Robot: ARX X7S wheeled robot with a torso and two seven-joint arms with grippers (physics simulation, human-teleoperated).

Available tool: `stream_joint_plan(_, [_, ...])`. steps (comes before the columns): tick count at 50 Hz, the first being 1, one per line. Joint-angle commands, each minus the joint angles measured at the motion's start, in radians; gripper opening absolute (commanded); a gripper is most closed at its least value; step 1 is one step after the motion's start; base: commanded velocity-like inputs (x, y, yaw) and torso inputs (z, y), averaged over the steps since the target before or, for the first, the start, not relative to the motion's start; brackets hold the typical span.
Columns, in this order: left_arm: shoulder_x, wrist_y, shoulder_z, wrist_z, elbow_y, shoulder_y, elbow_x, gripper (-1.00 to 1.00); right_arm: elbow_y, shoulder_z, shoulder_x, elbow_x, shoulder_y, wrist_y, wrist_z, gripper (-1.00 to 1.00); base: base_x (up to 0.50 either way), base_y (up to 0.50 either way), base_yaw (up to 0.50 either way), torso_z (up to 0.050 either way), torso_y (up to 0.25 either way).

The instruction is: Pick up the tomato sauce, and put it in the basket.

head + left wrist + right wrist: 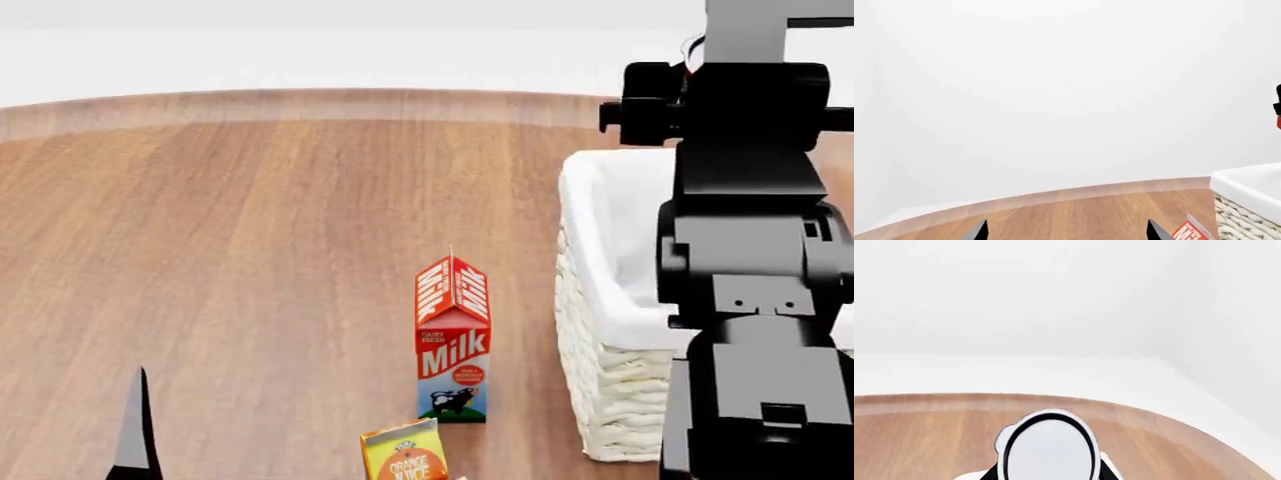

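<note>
In the right wrist view, the tomato sauce (1047,450) shows as a silvery-white round top with a dark rim, sitting between the black fingers of my right gripper (1047,476), which is shut on it. In the head view my right arm (741,200) reaches over the cream-white wicker basket (597,300) and hides the can. The left wrist view shows a basket corner (1247,200) and a bit of black and red at its edge (1278,107). My left gripper (1067,232) is open and empty over the wooden floor, left of the basket; one fingertip (134,430) shows in the head view.
A red-and-white milk carton (453,350) stands just left of the basket; its top also shows in the left wrist view (1191,231). A yellow orange juice carton (404,453) stands in front of it. The wooden floor (240,250) ends at a white wall.
</note>
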Motion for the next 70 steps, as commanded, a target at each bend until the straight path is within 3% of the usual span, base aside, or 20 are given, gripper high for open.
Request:
stream_joint_plan(1, [-0.003,0.005,0.007,-0.004,-0.006,0.000,0.001,1.00,0.007,-0.007,-0.001,-0.018,-0.043,0.053,-0.001,-1.00,0.00,0.00,0.00,0.000,0.000])
stream_joint_plan(66, [-0.017,0.017,0.039,-0.023,-0.031,-0.008,-0.012,1.00,0.006,0.112,0.010,-0.017,-0.205,0.039,-0.001,-1.00,0.00,0.00,0.00,0.000,0.000])
stream_joint_plan(67, [-0.017,0.018,0.040,-0.023,-0.031,-0.009,-0.013,1.00,0.006,0.114,0.011,-0.016,-0.206,0.038,0.002,1.00,0.00,0.00,0.00,0.000,0.000])
stream_joint_plan(70, [-0.018,0.020,0.041,-0.024,-0.036,-0.008,-0.013,1.00,0.006,0.115,0.011,-0.017,-0.209,0.035,0.005,1.00,0.00,0.00,0.00,0.000,0.000])
